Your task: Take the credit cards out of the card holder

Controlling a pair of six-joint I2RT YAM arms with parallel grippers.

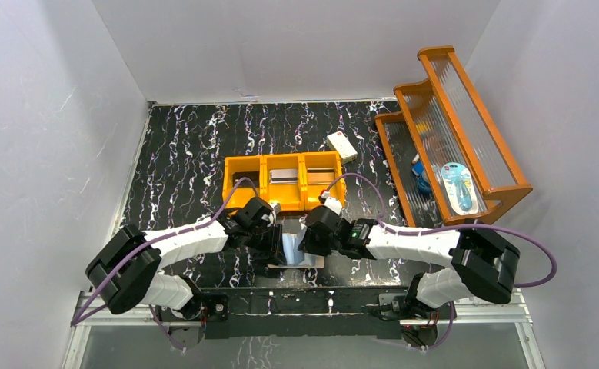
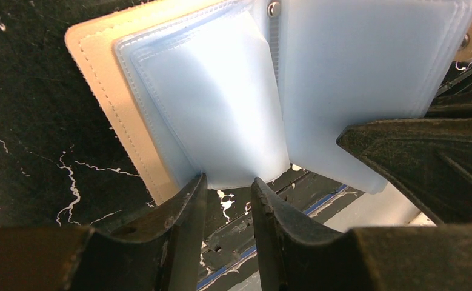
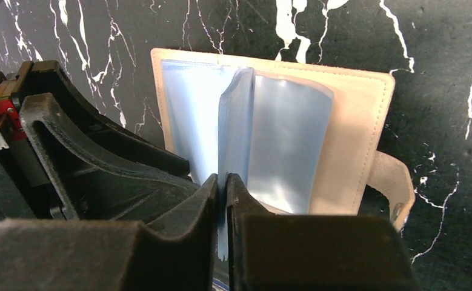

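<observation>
Card holder (image 3: 354,121) open flat at the table's (image 3: 463,48) near edge! Right gripper (image 3: 221,182) pinches one pocket leaf (image 3: 236,121) upright, probably to expose its mouth. Left gripper (image 2: 227,185), jaws narrow at the next pocket (image 2: 209,97), grip unclear, likely steadying. Orange bin (image 1: 231,184) sits beyond.

Plain white walls (image 1: 281,46) enclose three sides of a black bench (image 1: 181,154) veined in white like marble; the light is bright and even.

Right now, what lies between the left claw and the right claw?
The open card holder lies between the left claw and right claw, pale blue pockets facing up, as the top view shows.
</observation>
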